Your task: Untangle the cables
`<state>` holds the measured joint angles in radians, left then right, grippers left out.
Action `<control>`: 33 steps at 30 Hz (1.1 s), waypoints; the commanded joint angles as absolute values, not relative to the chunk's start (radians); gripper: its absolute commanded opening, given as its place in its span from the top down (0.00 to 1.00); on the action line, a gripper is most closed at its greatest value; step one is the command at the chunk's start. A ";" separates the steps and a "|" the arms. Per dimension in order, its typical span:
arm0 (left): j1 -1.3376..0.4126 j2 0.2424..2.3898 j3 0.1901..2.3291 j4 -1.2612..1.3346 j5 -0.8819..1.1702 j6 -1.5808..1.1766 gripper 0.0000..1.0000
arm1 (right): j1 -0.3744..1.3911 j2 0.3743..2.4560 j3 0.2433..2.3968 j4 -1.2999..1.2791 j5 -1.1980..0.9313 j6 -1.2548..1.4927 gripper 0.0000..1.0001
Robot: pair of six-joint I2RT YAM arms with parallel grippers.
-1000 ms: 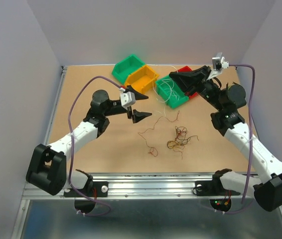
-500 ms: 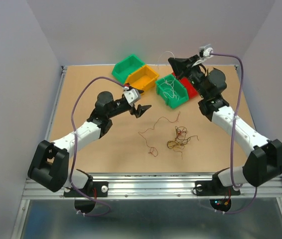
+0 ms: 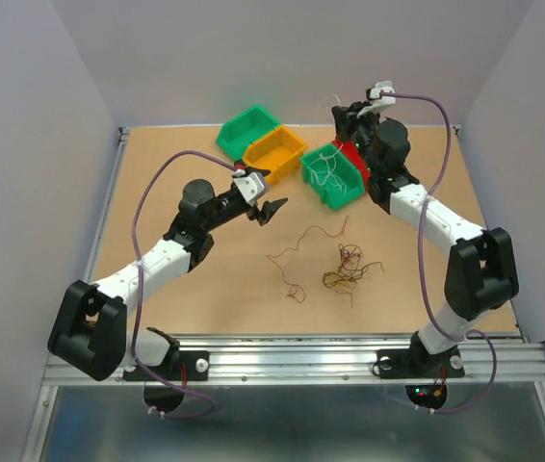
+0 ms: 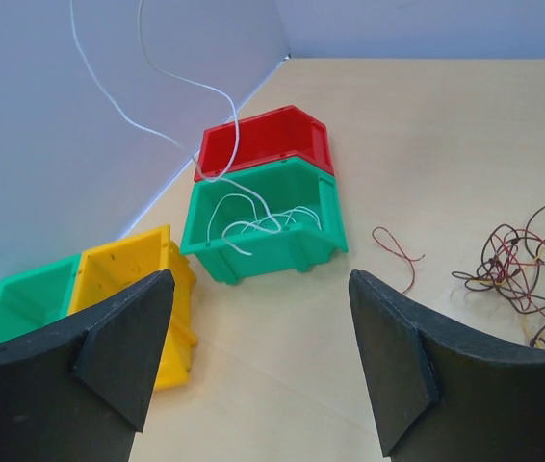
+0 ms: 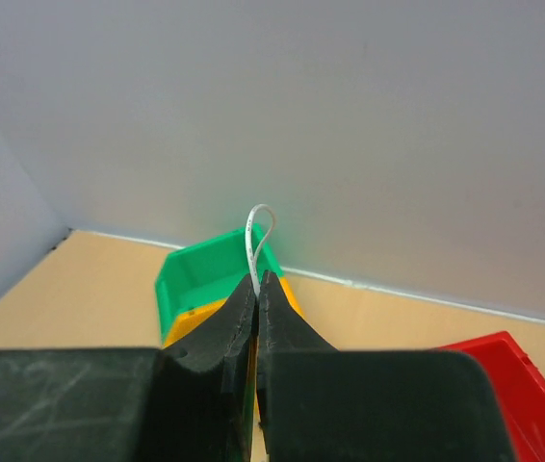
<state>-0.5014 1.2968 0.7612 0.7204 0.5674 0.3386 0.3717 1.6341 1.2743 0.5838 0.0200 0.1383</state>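
Tabletop (image 3: 224, 289) is being viewed from above, with both arms being worked over its far half. The right arm (image 3: 427, 217) is being carried folded at the elbow and reached up toward the back wall. The left arm (image 3: 162, 255) is being stretched high and forward across the board.

Four bins are being grouped at the far edge. A green bin (image 3: 245, 125) and a yellow bin (image 3: 274, 152) are touching, and a second green bin (image 3: 333, 178) has a red bin (image 3: 357, 159) just behind it.

The right gripper (image 3: 342, 114) is being held high above these last two, its jaws being pressed together on the white cable (image 5: 249, 241). The left gripper (image 3: 265, 207) is being held near the yellow bin, jaws wide apart and empty, and is being aimed at the bins.

The tangle (image 3: 347, 267) of red, yellow and dark strands is being left on the open board, well apart from both hands — the left one is judged the nearer.

The white cable is being hung from the closed tips, with a small loop being left above them. Its long axis is running close to vertical, and its lower part is being laid in coils inside the second green bin. The strand thus lies below the right hand, and this relation is judged to be what the coming move turns on — a release there would likely drop the cable into that bin.

A loose red strand (image 3: 292, 248) is being left just beside the tangle.
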 commanded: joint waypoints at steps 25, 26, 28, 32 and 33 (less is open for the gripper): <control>-0.497 1.249 0.752 0.758 0.545 0.357 0.16 | 0.328 1.913 1.224 0.647 0.175 0.120 0.99; -0.497 1.249 0.752 0.758 0.545 0.359 0.16 | 0.325 1.911 1.233 0.647 0.176 0.120 0.99; -0.497 1.247 0.753 0.756 0.546 0.357 0.16 | 0.322 1.888 1.235 0.647 0.173 0.120 0.99; -0.495 1.246 0.753 0.755 0.549 0.362 0.15 | 0.322 1.832 1.249 0.647 0.170 0.130 0.99; -0.495 1.244 0.750 0.755 0.548 0.362 0.16 | 0.322 1.821 1.253 0.649 0.170 0.132 0.99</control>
<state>-0.5014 1.2793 0.7589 0.7132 0.5457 0.3511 0.3286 1.9179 1.2270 0.5835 0.1501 0.1173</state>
